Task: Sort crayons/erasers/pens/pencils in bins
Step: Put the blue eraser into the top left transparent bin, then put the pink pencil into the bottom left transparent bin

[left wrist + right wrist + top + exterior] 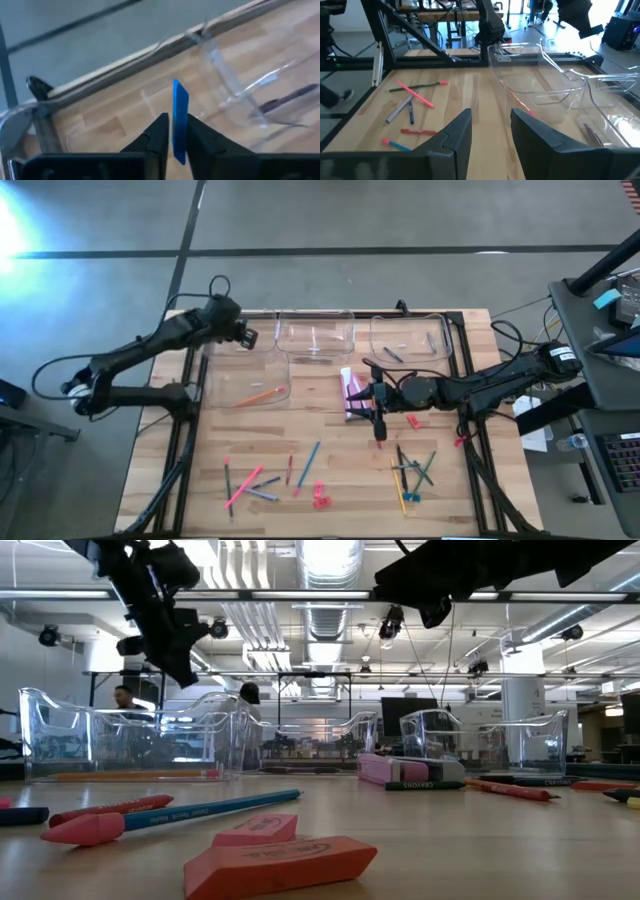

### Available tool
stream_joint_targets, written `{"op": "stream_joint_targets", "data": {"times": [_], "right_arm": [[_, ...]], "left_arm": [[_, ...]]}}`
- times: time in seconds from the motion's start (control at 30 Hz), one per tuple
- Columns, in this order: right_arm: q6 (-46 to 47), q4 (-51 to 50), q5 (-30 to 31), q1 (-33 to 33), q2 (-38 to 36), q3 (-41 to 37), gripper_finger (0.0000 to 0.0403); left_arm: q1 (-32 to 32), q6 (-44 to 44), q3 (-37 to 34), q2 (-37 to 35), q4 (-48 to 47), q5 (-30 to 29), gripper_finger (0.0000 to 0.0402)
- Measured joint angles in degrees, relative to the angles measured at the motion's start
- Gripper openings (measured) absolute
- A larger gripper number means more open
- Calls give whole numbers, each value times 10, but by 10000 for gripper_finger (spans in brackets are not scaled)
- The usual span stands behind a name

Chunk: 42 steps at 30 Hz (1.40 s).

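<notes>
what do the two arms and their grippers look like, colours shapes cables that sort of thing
Both arms are dark, nearly black, built of slim jointed segments with bulkier round joints. The left gripper has two flat, wedge-shaped black fingers. The right gripper has the same pair of broad, angular black fingers. Black cables loop off the base of the left arm, and the right arm carries a small white label near its base.

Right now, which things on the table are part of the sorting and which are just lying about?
For the job:
bins
erasers
loose pens and pencils
blue eraser held by the left gripper
right gripper, open

Lying about:
crayon box
cables
</notes>
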Motion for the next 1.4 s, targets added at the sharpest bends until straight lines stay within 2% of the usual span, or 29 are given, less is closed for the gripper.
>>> {"op": "stream_joint_targets", "data": {"times": [0.23,0.37,0.7,0.77,0.83,0.9,1.1,1.17,1.27,1.4], "right_arm": [[0,-11,0,0,0,0,127],[0,-11,0,0,0,0,127],[4,-11,0,0,0,0,127],[4,-11,0,0,0,0,127],[4,-11,0,0,0,0,127],[4,-12,0,0,0,0,127],[0,-12,0,0,0,0,127],[0,-12,0,0,0,0,127],[0,-11,0,0,0,0,127],[0,-8,16,0,0,0,127]], "left_arm": [[10,12,0,47,-16,11,152],[10,17,10,57,-15,9,191],[10,15,17,5,-21,7,213],[6,17,18,-17,-14,31,212],[-9,18,12,-46,10,81,208],[-41,14,-5,-80,30,111,201],[-225,-18,-91,-157,145,94,179],[-297,-30,-122,-170,198,66,173],[-400,-31,-180,-175,276,-13,167],[-507,-46,-236,-148,397,-89,166]]}}
